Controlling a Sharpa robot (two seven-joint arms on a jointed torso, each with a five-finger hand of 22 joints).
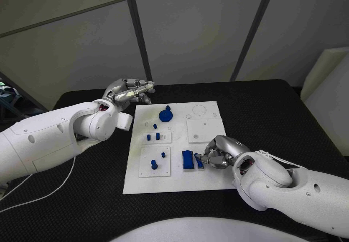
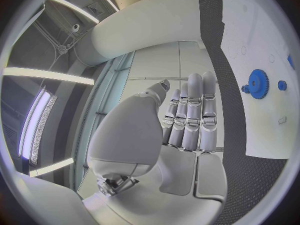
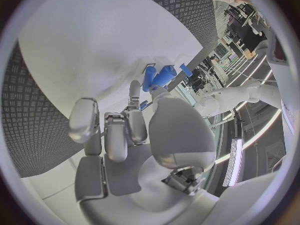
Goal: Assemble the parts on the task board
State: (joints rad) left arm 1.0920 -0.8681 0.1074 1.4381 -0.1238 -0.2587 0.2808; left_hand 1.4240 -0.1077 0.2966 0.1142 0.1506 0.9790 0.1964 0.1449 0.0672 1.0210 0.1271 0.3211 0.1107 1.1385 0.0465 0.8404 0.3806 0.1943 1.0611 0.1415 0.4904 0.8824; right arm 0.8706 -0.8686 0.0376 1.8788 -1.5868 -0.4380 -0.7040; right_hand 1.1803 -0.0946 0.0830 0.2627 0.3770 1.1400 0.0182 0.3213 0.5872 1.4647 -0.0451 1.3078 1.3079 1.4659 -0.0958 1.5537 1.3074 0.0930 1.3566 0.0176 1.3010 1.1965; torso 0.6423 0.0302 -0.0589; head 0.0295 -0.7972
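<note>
**Operator:** Report the left hand.

**Robot:** My left hand (image 1: 129,92) hangs above the black table (image 1: 283,118), just off the far left corner of the task board (image 1: 207,181). My left wrist view shows the fingers (image 2: 194,110) extended straight and lying side by side, with nothing between them and the palm. The hand is empty and touches no part.

**Operator:** Report the right hand.

**Robot:** My right hand (image 1: 222,151) sits over the near right area of the board, fingers curled toward the board surface. In the head view a small blue piece (image 1: 200,162) shows at the fingertips. In my right wrist view the fingertips (image 3: 134,92) reach down beside the block. Whether the small piece is actually pinched, I cannot tell; the fingers hide the contact.

**Operator:** Locate the parts.

**Robot:** The board lies in the middle of the table. The blue gear (image 1: 166,115) stands on the far left portion of the board; my left wrist view shows it too (image 2: 257,84), with a small round blue part (image 2: 282,85) near it. Several short blue pegs (image 1: 153,136) stand in the middle left plate. Two more blue pegs stand in the near left plate. A larger blue block (image 1: 187,160) rests on the board between that plate and my right hand, just beside my fingertips; it also appears in my right wrist view (image 3: 164,76).
</note>
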